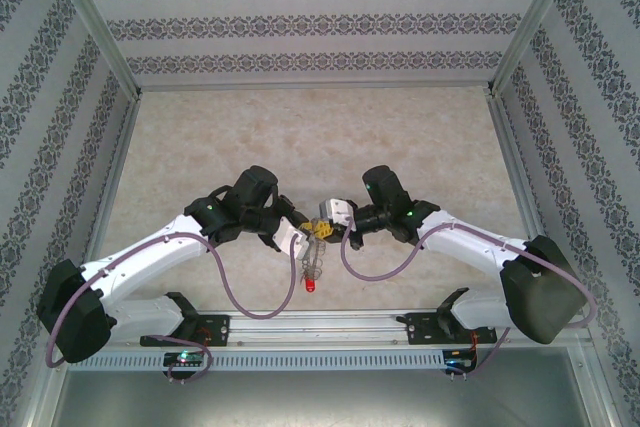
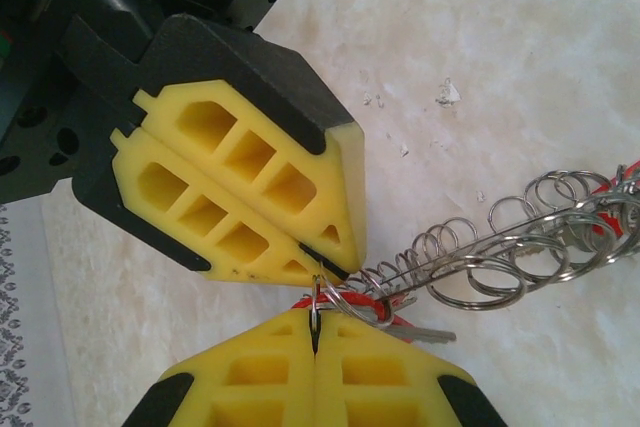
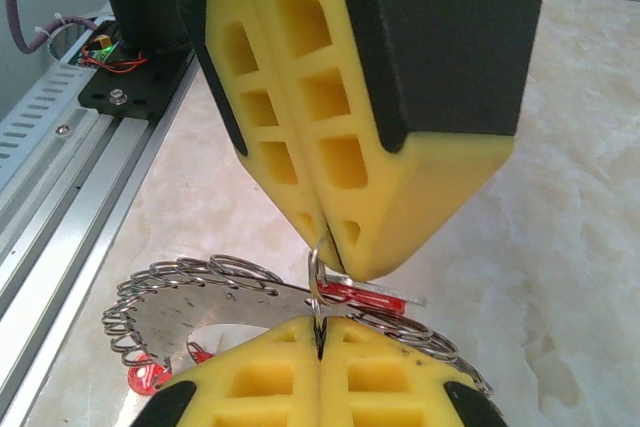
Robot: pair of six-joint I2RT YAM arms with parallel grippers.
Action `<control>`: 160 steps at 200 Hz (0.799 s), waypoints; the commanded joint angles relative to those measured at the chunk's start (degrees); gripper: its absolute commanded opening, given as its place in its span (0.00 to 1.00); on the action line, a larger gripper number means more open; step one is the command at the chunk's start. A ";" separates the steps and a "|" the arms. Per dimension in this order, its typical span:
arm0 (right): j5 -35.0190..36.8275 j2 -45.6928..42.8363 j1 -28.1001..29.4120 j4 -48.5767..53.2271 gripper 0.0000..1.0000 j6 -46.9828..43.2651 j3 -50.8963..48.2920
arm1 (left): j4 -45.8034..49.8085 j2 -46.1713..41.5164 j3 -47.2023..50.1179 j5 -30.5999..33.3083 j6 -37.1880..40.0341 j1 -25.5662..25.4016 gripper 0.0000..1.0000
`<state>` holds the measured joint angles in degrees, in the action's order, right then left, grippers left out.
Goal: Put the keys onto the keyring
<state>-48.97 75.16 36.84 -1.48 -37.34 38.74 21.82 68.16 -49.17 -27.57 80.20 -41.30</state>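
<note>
L gripper [image 2: 315,322] + R gripper [image 3: 320,335] both clamped tip-to-tip on same wire loop [image 2: 318,292] at keyring [image 2: 520,237] edge. Red key [image 2: 345,303] just beside jaws, threading prob. in progress. Second red key [image 3: 150,379] far side of ring from jaws, seems already on.

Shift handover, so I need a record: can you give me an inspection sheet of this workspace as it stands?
Surface: pale marbled table.
Job's things: keyring hangs below the grippers, with a red key at its lower end.
Clutter: nothing seen.
Grippers: left gripper and right gripper are both shut, their fingers pinching a thin wire loop of the keyring.
Cables: purple cable loops slack by each arm.
Surroundings: patterned walls, metal rail at the near edge.
</note>
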 commanded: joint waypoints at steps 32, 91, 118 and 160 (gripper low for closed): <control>-1.90 -0.36 -0.83 -0.99 0.00 1.21 0.90 | 1.76 -2.21 1.25 -0.35 2.28 -1.22 0.00; -2.19 -0.88 -0.85 -1.07 0.00 1.03 0.66 | 2.35 -1.72 1.28 -0.39 2.55 -1.33 0.00; -2.19 -1.45 -0.52 -1.04 0.00 0.06 0.37 | 2.61 -1.29 1.21 -0.45 2.40 -1.33 0.00; -0.54 -2.20 0.42 -0.70 0.00 -1.77 -0.22 | 3.13 -0.51 0.78 -0.20 2.19 -1.33 0.00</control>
<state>-48.93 74.76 36.64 -1.43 -37.82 38.74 21.87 67.02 -48.62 -26.89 81.06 -41.63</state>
